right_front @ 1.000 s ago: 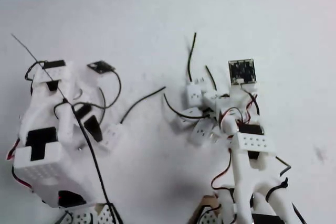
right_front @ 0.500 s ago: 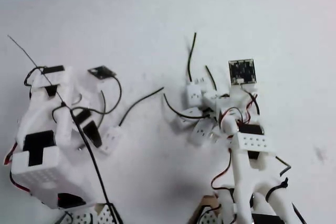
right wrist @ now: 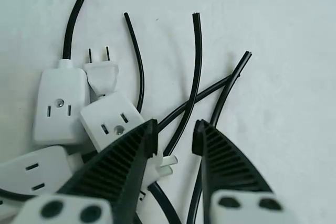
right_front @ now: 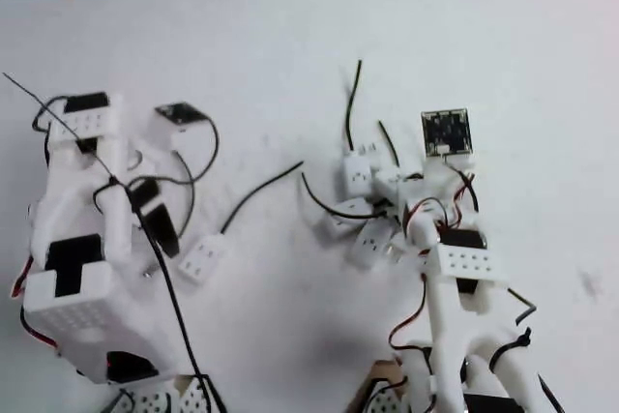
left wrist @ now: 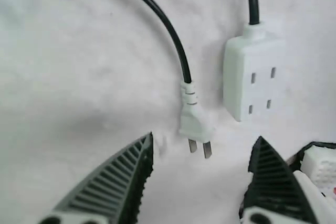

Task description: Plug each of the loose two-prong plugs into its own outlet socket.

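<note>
**While both end effectors stand released, every plug lies loose on the counter**

Where the left arm hangs over the white counter (right_front: 290,45), the left end effector (left wrist: 199,179) is released, its jaws wide apart with nothing between them. Just past the gap lies a white two-prong plug (left wrist: 194,124), its prongs pointing toward the end effector and its black cord (left wrist: 157,14) curving away. Just beside it, not touching, an outlet socket (left wrist: 254,77) rests on its own cord with the slots facing up.

At the other arm, the right end effector (right wrist: 175,129) is released too, its jaws parted only narrowly above crossing cords (right wrist: 195,66). A second plug (right wrist: 164,164) shows its prongs beside one finger, partly hidden. Farther off, a third plug (right wrist: 102,74) lies unplugged between a tall socket (right wrist: 59,106) and a tilted socket (right wrist: 110,120).
</note>
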Controlling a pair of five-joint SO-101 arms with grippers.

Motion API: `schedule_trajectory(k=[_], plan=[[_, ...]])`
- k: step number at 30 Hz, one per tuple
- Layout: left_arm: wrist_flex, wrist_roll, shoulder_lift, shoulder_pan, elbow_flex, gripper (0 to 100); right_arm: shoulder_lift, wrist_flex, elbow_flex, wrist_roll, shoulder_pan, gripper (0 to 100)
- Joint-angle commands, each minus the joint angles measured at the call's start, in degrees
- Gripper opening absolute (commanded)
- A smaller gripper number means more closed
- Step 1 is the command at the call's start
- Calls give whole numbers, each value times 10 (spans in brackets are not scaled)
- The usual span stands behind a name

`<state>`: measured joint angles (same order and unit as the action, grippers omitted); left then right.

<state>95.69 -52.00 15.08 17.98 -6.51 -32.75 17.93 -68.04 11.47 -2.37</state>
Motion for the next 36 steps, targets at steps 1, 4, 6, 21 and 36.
schedule_trajectory(k=[1, 4, 6, 21, 36], plan=[[18, -1, -7, 4, 30, 260, 0, -10, 4, 4, 0, 122], [-17, -3, -2, 4, 1, 212, 0, -10, 4, 4, 0, 122], [-48, -4, -2, 4, -29, 196, 0, -10, 4, 4, 0, 122], [-98, -86, -7, 14, -118, 196, 0, -10, 4, 4, 0, 122], [-101, -118, -1, 33, -82, 260, 0, -10, 4, 4, 0, 122]])
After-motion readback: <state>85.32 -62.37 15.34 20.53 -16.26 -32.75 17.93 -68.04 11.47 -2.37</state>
